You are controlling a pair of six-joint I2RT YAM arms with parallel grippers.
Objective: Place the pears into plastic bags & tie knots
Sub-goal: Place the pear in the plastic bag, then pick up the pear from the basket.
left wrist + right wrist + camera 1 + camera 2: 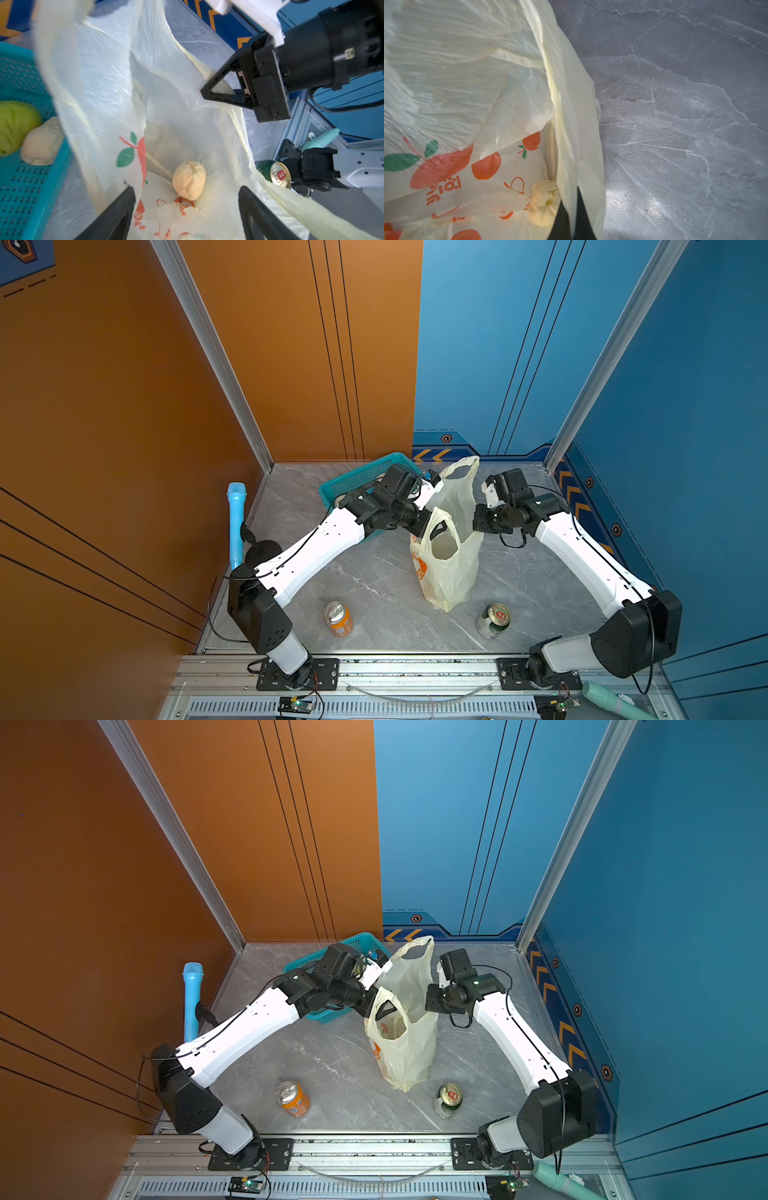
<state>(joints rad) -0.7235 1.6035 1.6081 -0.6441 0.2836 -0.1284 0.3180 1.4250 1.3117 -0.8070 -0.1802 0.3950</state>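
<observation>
The pale-yellow plastic bag (451, 568) (405, 1052) stands upright mid-table with its mouth held apart. My left gripper (186, 188) (432, 526) hangs open over the mouth, nothing between its fingers. Below it a cream pear (189, 179) (544, 204) lies on the bag's bottom. My right gripper (572, 218) (476, 524) is shut on the bag's right rim (562, 124); its black fingertips (204, 91) pinch the film. A yellow-green pear (14, 126) and a cream pear (41, 141) lie in the teal basket (20, 187) (353, 481) behind my left arm.
An orange can (338, 618) and a green can (494, 620) stand near the table's front edge, either side of the bag. A blue microphone-shaped object (236, 522) leans at the left wall. Walls close in the back and both sides.
</observation>
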